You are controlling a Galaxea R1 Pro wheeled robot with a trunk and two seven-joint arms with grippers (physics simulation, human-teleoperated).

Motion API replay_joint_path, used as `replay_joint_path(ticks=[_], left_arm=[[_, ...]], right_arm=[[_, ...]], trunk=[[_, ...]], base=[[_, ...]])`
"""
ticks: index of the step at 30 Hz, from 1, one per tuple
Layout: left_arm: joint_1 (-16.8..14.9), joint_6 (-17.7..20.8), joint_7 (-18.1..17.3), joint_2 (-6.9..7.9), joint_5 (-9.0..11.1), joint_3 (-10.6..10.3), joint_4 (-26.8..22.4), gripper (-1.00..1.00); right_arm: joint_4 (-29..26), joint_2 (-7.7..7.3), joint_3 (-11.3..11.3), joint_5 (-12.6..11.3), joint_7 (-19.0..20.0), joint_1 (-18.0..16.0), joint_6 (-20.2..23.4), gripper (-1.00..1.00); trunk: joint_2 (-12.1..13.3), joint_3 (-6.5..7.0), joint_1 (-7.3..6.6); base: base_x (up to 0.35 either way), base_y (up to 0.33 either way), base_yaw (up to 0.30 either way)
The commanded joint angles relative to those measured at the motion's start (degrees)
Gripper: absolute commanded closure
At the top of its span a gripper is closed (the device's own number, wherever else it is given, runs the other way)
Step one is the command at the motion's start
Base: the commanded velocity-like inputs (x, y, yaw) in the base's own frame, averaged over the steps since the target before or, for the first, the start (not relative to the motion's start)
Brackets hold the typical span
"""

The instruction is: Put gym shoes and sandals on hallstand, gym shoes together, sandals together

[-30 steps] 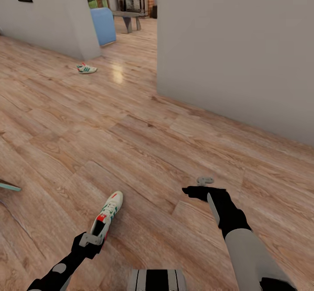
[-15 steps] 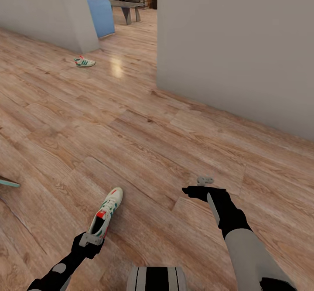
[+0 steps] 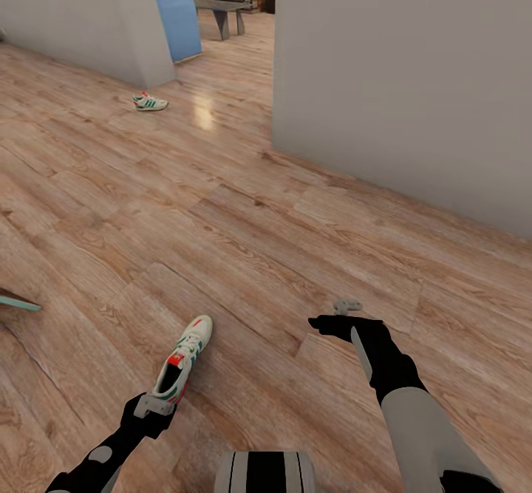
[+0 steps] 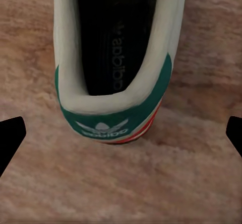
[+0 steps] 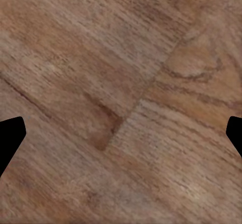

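Since a second ago the head camera has swung slightly, so the whole scene sits a little further right; neither arm has changed pose. Wood-plank floor (image 3: 244, 227) fills the corridor, a grey wall (image 3: 414, 72) rising at right. One shoe (image 3: 182, 366) lies with its heel by the open left hand (image 3: 155, 406), toe pointing away over the floor; in the left wrist view the fingertips (image 4: 11, 138) stand wide of the heel, so it is not held. A second shoe (image 3: 150, 102) lies far off near the left wall's corner. The right hand (image 3: 346, 305) hovers empty, fingers (image 5: 10, 138) spread wide.
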Motion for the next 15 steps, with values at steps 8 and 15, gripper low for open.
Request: replay_joint_path(ticks=[8, 15], left_arm=[[0.0, -0.2, -0.4, 0.0, -0.3, 0.5, -0.1, -1.0], [0.0, -0.1, -0.4, 0.01, -0.3, 0.5, -0.1, -1.0]], right_arm=[[-0.1, 0.08, -0.3, 0.6, 0.5, 0.0, 0.2, -1.0], [-0.1, 0.08, -0.3, 0.6, 0.5, 0.0, 0.2, -1.0]], trunk=[[-0.1, -1.01, 0.09], [-0.1, -1.57, 0.09]], base=[[0.0, 0.0, 0.004], [0.0, 0.0, 0.0]])
